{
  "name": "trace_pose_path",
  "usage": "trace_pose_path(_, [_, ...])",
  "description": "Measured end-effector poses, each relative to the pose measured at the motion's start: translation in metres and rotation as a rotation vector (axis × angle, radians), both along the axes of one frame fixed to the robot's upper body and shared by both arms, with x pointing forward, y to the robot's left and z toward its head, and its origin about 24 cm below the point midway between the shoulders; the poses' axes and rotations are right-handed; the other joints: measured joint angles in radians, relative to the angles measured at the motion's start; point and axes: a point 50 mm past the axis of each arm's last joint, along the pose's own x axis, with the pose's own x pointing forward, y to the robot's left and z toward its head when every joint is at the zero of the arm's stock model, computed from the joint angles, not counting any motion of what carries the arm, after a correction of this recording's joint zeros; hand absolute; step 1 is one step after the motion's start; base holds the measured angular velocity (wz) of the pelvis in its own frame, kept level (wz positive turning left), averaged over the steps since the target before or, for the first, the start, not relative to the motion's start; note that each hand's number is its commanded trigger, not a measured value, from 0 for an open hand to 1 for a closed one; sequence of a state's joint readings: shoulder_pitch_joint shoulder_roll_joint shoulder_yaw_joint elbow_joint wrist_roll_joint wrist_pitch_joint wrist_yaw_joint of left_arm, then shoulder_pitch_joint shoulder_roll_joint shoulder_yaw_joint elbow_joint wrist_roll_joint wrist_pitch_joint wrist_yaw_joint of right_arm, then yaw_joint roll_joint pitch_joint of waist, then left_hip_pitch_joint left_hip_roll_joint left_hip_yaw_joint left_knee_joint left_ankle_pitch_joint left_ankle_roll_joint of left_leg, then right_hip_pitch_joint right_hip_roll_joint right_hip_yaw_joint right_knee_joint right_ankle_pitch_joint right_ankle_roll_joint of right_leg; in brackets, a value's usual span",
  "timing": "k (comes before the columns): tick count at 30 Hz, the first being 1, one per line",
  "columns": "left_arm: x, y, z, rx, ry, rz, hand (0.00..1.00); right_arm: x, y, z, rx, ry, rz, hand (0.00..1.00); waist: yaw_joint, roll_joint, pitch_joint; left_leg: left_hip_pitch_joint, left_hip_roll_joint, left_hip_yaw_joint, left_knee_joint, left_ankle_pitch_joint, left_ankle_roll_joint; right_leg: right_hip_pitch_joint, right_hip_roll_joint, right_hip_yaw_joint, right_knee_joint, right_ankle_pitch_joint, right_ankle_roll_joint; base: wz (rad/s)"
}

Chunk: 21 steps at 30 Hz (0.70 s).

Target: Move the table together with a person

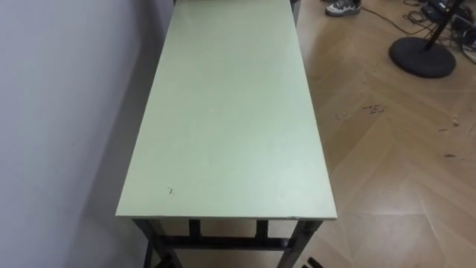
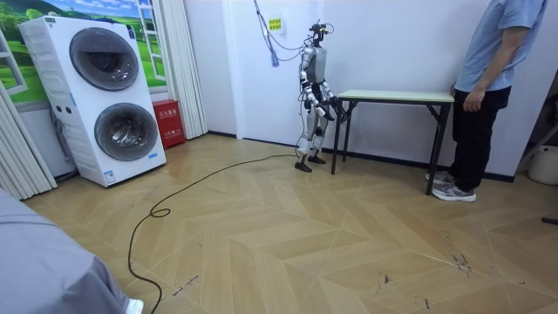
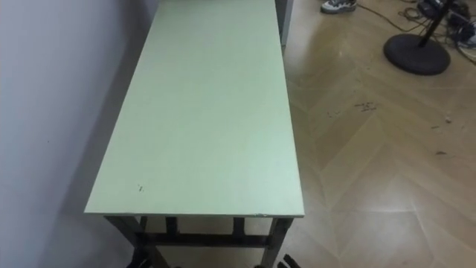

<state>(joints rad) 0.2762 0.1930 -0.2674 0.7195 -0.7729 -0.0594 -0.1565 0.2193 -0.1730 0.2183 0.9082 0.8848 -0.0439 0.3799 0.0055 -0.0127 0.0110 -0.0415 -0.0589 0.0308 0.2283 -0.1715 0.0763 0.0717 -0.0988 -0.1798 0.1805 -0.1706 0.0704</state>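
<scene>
Closest to me is the near short edge of the table (image 1: pixel 230 112). Its pale green top ends just below my eyes, and the dark metal frame (image 1: pixel 223 242) and leg tops show under that edge. A small dark mark (image 1: pixel 170 190) sits on the top by its near left corner. The table stands with its legs on the wooden floor (image 1: pixel 394 171). Its long left side lies close along the white wall (image 1: pixel 59 112), and it runs straight away from me.

In the room view I stand upright at the table's end on the room view's left, facing along it with my arms bent forward. My right hand (image 2: pixel 332 104) is at about the height of the top, just beside that end. It is too small there to read, so I cannot tell whether it is open, closed or gripping the frame.

At the table's far end a person (image 2: pixel 488 78) in a light blue shirt and dark trousers stands side on to the table. One hand (image 2: pixel 472 98) hangs just beside the far corner, and I cannot tell whether it touches the top. In the eye views the person's shoe (image 1: pixel 342 7) shows past the table's far right corner.

To the right of the table, well apart on the floor, sits a round black stand base (image 1: pixel 422 56). Well beyond my end of the table, past a white curtain (image 2: pixel 183 65) and a red box (image 2: pixel 167 122), are two stacked white drum machines (image 2: pixel 105 96).
</scene>
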Motion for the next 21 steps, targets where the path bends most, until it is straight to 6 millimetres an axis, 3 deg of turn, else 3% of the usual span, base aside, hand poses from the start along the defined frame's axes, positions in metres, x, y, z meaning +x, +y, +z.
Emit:
trace_pose_path(7, [-0.015,0.014,-0.01,0.112,0.089,-0.028,0.0,-0.016,-0.01,-0.007,-0.075,0.094,0.026,0.0,-0.001,-0.005,-0.001,0.002,0.001,-0.001,-0.004,0.0,-0.002,0.004,0.001,-0.012,-0.012,0.001,-0.002,0.01])
trace_pose_path(12, [-0.048,0.031,-0.02,0.229,0.242,0.034,0.0,-0.053,-0.022,-0.018,-0.175,0.288,-0.013,0.0,0.002,-0.008,0.0065,0.037,0.001,0.005,-0.031,0.0,-0.004,0.03,0.001,-0.016,-0.017,0.001,-0.002,-0.04])
trace_pose_path(15, [-0.066,0.037,-0.023,0.278,0.322,0.094,0.0,-0.064,-0.022,-0.02,-0.183,0.343,-0.065,0.0,0.001,-0.009,0.0018,0.038,0.009,0.009,-0.036,-0.001,-0.006,0.032,0.004,-0.014,-0.023,0.001,-0.002,-0.07])
trace_pose_path(21, [-0.066,0.033,-0.028,0.347,0.394,0.136,0.0,-0.064,-0.021,-0.023,-0.204,0.416,-0.068,0.0,0.026,-0.004,-0.0032,0.05,0.013,0.023,-0.04,-0.004,-0.013,0.04,0.012,-0.012,-0.03,0.003,-0.005,-0.08])
